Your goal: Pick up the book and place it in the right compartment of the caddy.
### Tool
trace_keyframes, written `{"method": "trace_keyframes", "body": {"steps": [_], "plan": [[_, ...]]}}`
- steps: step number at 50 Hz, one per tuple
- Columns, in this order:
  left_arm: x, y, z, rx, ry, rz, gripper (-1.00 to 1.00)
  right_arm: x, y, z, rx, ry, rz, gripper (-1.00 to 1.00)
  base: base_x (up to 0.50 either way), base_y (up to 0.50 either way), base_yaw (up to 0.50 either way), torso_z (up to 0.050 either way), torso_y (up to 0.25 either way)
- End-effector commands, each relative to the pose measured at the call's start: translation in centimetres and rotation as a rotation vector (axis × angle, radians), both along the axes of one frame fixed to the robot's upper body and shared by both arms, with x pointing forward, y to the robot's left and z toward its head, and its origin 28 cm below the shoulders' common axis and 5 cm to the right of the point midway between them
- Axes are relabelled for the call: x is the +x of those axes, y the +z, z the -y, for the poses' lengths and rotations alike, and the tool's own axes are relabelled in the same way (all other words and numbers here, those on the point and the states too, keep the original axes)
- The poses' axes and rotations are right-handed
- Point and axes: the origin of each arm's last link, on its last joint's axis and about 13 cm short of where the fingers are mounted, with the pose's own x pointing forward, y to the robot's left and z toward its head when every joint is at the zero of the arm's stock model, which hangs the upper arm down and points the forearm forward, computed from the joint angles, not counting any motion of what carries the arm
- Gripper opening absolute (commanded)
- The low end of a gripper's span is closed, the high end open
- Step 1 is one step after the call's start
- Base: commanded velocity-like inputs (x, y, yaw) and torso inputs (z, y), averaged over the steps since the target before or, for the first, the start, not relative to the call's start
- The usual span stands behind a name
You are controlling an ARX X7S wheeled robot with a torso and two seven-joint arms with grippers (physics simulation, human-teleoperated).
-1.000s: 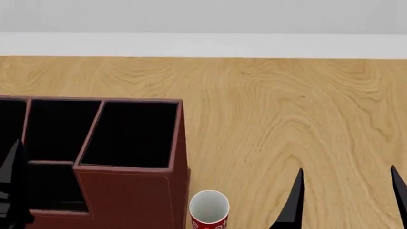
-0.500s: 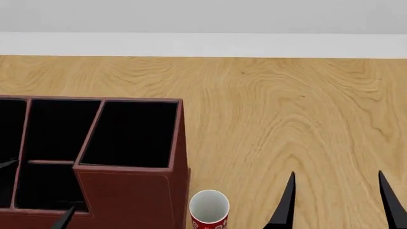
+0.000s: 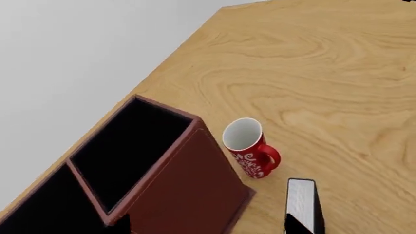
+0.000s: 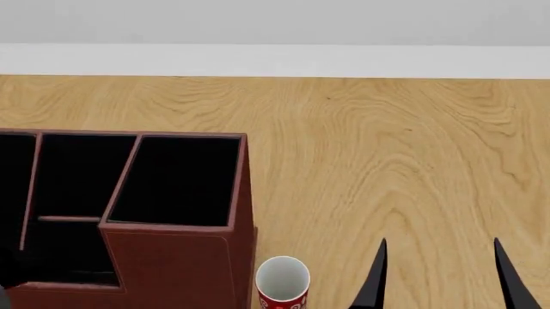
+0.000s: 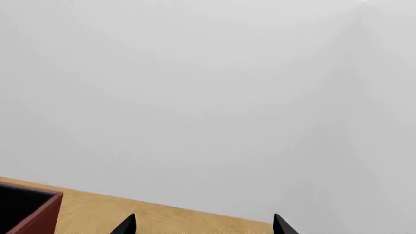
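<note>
In the left wrist view the book (image 3: 301, 202) stands on the wooden table, white page edges showing, close to the red mug (image 3: 250, 147). The caddy (image 4: 180, 270) sits at the head view's lower left, and its right compartment (image 4: 176, 180) is a raised, black-lined tower. The same tower's reddish-brown wall (image 3: 188, 190) shows in the left wrist view. My left gripper (image 3: 208, 226) is open; only its dark tips show, one by the caddy and one in front of the book. My right gripper (image 4: 438, 277) is open over bare table, right of the mug (image 4: 282, 282), holding nothing.
The table (image 4: 387, 141) stretches far and right of the caddy to a white wall. Lower caddy sections (image 4: 73, 187) lie left of the tower. The right wrist view shows mostly wall, a caddy corner (image 5: 36, 209) and a strip of table (image 5: 195, 219).
In the head view my right gripper's fingers have slid left and sunk lower. My left gripper, seen at the left edge earlier, has dropped almost out of that view.
</note>
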Motion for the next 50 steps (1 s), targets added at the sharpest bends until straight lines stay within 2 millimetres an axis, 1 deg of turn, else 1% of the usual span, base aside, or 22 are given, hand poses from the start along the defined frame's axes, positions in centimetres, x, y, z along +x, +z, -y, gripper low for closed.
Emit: {"method": "trace_keyframes", "body": {"steps": [1,6,14,19,24,35,40,44,50], "plan": [[-1.0,-0.2,1.9,0.046,-0.124,-0.043,1.0,-0.1,-0.4,0.2,0.0,0.001,-0.006,1.0,0.0,0.0,0.0,0.0,0.0],[-0.5,-0.5,2.4,0.051,-0.147,-0.08,1.0,0.0,-0.6,0.2,-0.001,0.004,-0.009,1.0,0.0,0.0,0.0,0.0,0.0],[-0.6,-0.8,3.0,0.066,-0.191,-0.111,1.0,0.0,-0.6,0.2,0.001,0.002,-0.008,1.0,0.0,0.0,0.0,0.0,0.0],[0.0,-1.3,2.8,0.066,-0.176,-0.123,1.0,0.0,-0.7,0.1,0.001,0.004,-0.01,1.0,0.0,0.0,0.0,0.0,0.0],[1.2,-2.1,2.2,0.066,-0.122,-0.144,1.0,0.0,-0.6,0.1,0.0,0.005,-0.01,1.0,0.0,0.0,0.0,0.0,0.0],[2.0,-3.2,1.8,0.046,-0.076,-0.195,1.0,-0.2,-0.6,0.1,-0.003,0.005,-0.016,1.0,0.0,0.0,0.0,0.0,0.0],[1.5,-3.2,2.2,0.015,-0.096,-0.26,1.0,-0.3,-0.6,0.2,-0.002,0.004,-0.018,1.0,0.0,0.0,0.0,0.0,0.0],[1.4,-3.4,2.4,0.025,-0.104,-0.265,1.0,-0.4,-0.7,0.3,0.0,0.003,-0.021,1.0,0.0,0.0,0.0,0.0,0.0],[0.7,-2.9,3.2,0.025,-0.145,-0.245,1.0,-0.5,-0.8,0.3,0.001,0.007,-0.023,1.0,0.0,0.0,0.0,0.0,0.0]]}}
